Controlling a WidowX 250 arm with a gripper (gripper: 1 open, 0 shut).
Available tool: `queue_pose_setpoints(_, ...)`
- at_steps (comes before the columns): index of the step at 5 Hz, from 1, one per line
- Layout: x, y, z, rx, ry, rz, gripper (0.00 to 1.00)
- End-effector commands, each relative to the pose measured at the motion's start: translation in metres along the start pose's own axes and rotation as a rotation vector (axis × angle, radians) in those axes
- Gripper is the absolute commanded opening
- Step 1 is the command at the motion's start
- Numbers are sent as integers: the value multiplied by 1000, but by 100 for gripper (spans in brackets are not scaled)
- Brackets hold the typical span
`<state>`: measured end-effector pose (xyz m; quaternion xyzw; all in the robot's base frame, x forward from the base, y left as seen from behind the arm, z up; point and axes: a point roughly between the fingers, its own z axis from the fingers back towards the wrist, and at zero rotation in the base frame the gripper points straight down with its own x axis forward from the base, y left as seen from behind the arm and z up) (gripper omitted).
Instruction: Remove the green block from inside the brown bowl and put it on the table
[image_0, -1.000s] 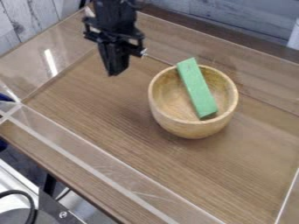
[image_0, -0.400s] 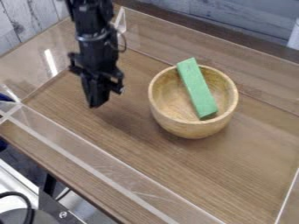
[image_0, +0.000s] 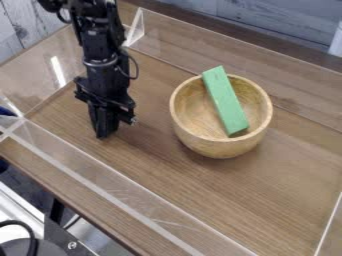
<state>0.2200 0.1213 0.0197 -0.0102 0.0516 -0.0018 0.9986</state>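
You have the gripper (image_0: 104, 122) closed and holding nothing visible, low above the table (image_0: 160, 195), beside the brown bowl (image_0: 203, 138). The green block (image_0: 226, 101) sits inside the bowl, tilted, one end raised at the rim.

Smooth, pale wooden bowl (image_0: 195, 138) on a brown wood-grain table (image_0: 201, 200).
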Motion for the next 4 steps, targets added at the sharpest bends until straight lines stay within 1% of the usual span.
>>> queue_pose_setpoints(1, 5, 5, 8, 19, -23, 5, 0)
queue_pose_setpoints(4, 5, -1, 6, 9, -2, -3, 0)
